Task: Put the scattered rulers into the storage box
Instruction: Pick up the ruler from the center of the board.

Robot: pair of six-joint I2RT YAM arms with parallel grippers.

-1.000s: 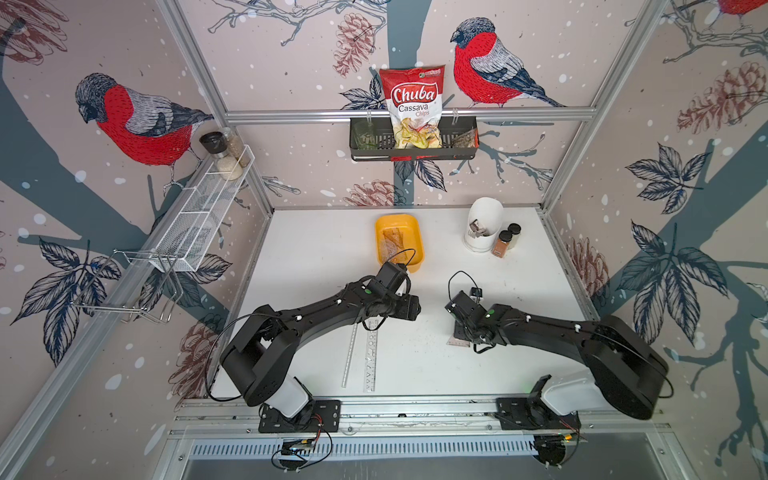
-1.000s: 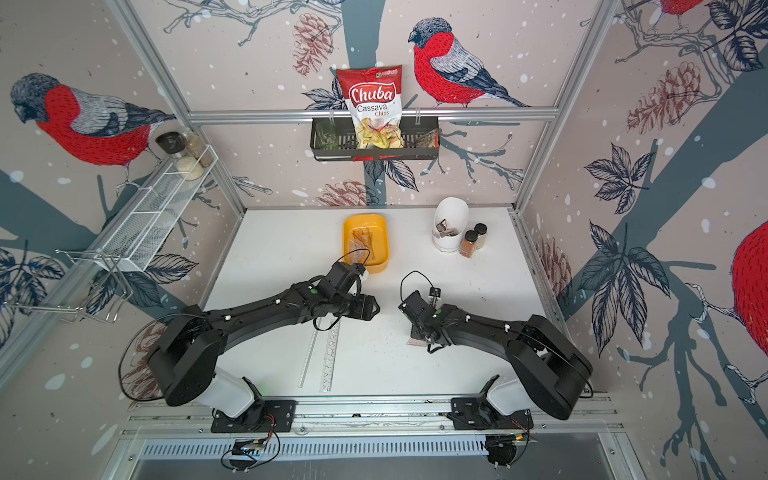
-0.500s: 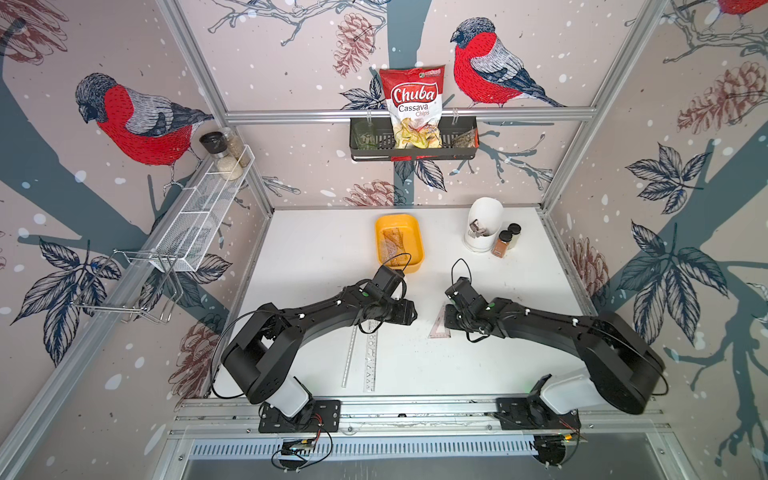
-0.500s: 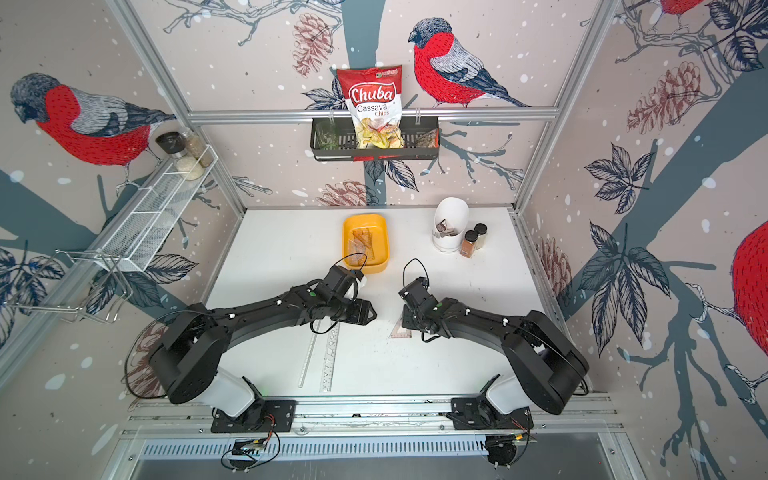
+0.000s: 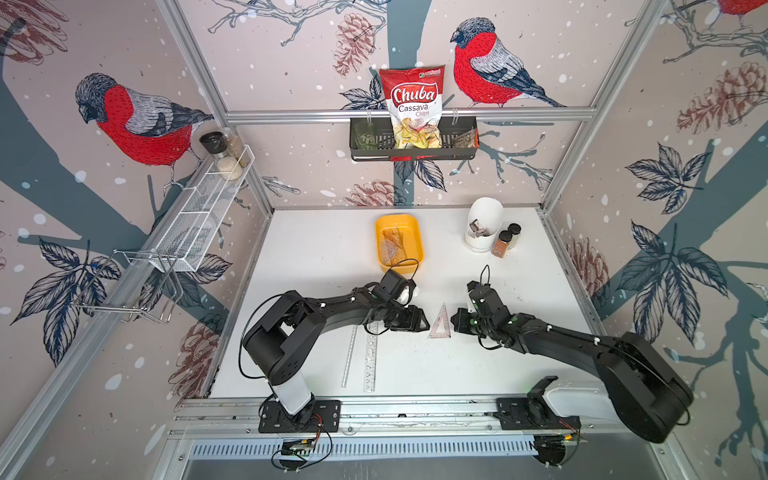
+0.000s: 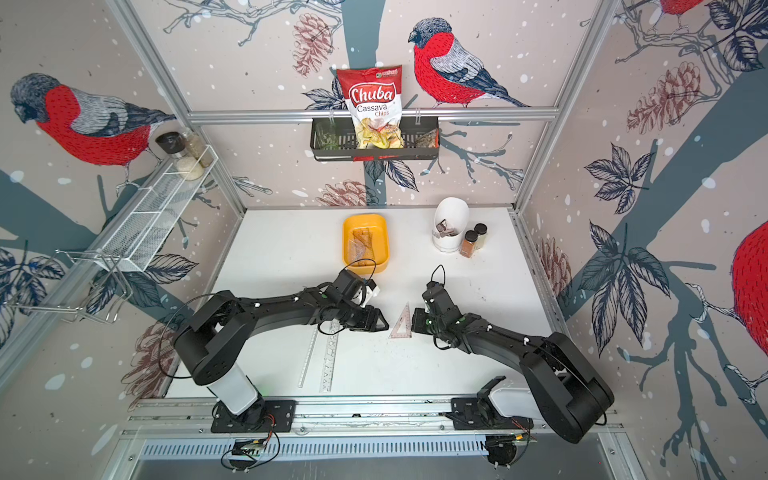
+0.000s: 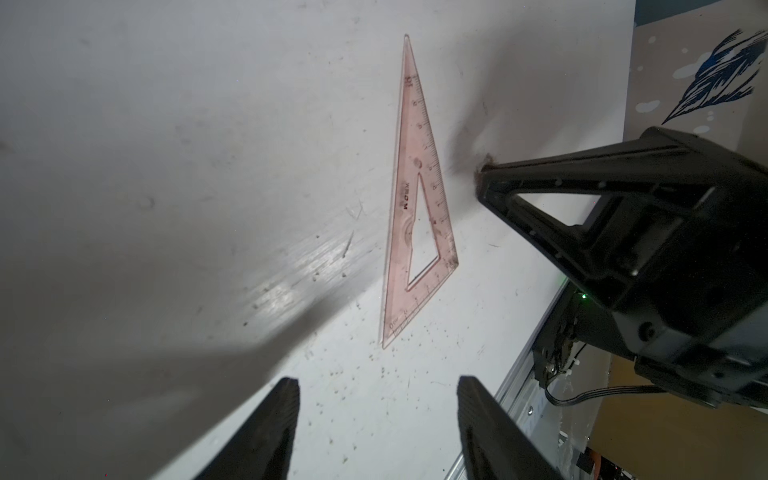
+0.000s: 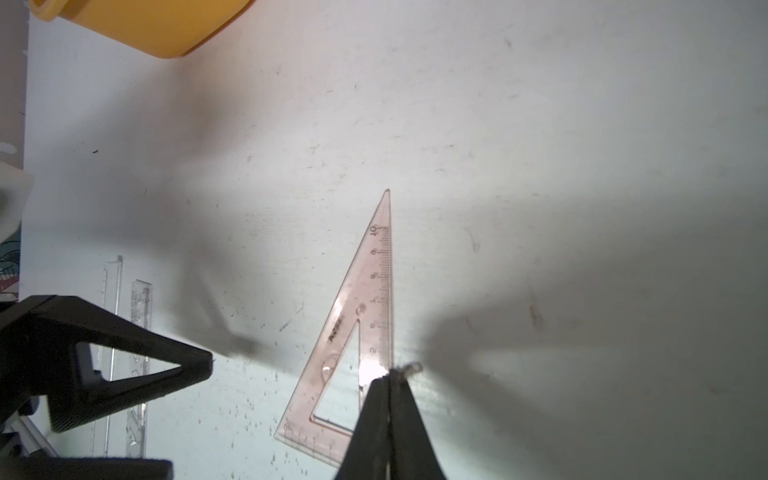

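Note:
A pinkish triangle ruler (image 5: pixel 441 325) (image 6: pixel 402 325) lies flat on the white table between my two grippers. My right gripper (image 5: pixel 456 322) (image 8: pixel 388 376) is shut, its tips at the triangle's (image 8: pixel 353 316) long edge with nothing between them. My left gripper (image 5: pixel 422 323) (image 7: pixel 376 386) is open and empty, a short way from the triangle's (image 7: pixel 411 216) other side. Two clear straight rulers (image 5: pixel 350 357) (image 5: pixel 371 359) lie side by side under the left arm. The yellow storage box (image 5: pixel 379 241) (image 6: pixel 345 245) stands at the back, with rulers (image 5: pixel 394 245) inside it.
A white pot (image 5: pixel 482 224) and two spice jars (image 5: pixel 505 243) stand at the back right. A black wire basket (image 5: pixel 457 143) with a chips bag hangs on the back wall. A white wire rack (image 5: pixel 199 216) runs along the left wall.
My right gripper has moved left and shut fully, and the triangle has slid left with it toward the left gripper. The left gripper has narrowed a little.

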